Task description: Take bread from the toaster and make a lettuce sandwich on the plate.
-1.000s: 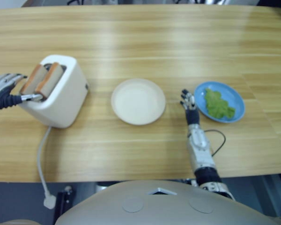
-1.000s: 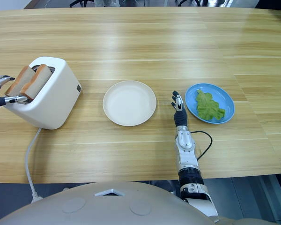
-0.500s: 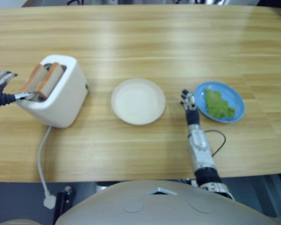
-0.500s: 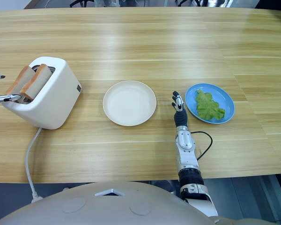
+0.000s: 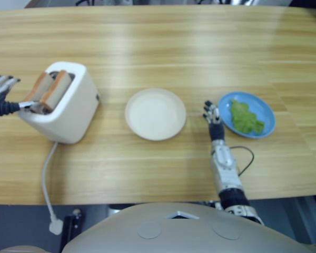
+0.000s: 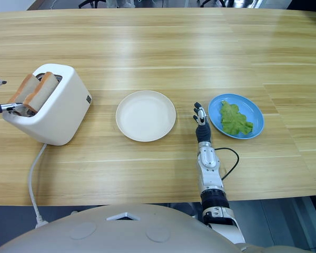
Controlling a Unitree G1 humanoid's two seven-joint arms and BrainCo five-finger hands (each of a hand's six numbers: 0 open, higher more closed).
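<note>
— Where's the left hand (image 5: 0,98)?
— Far out on the left, raised, fingers (image 5: 2,82) spread, one stretched out to the right. It holds nothing.
— And the right hand (image 6: 200,117)?
— Low in front, forearm (image 6: 208,169) lying straight ahead, fingers extended and pointing away, nothing held.

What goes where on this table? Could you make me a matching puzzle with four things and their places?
Things:
1. bread slices
2. lettuce
3. cream plate
4. right hand

Places:
A. on the blue dish
B. between the cream plate and the blue dish
C. standing in the toaster
D. between the toaster and the right hand

Pairs: 1-C, 2-A, 3-D, 4-B
</note>
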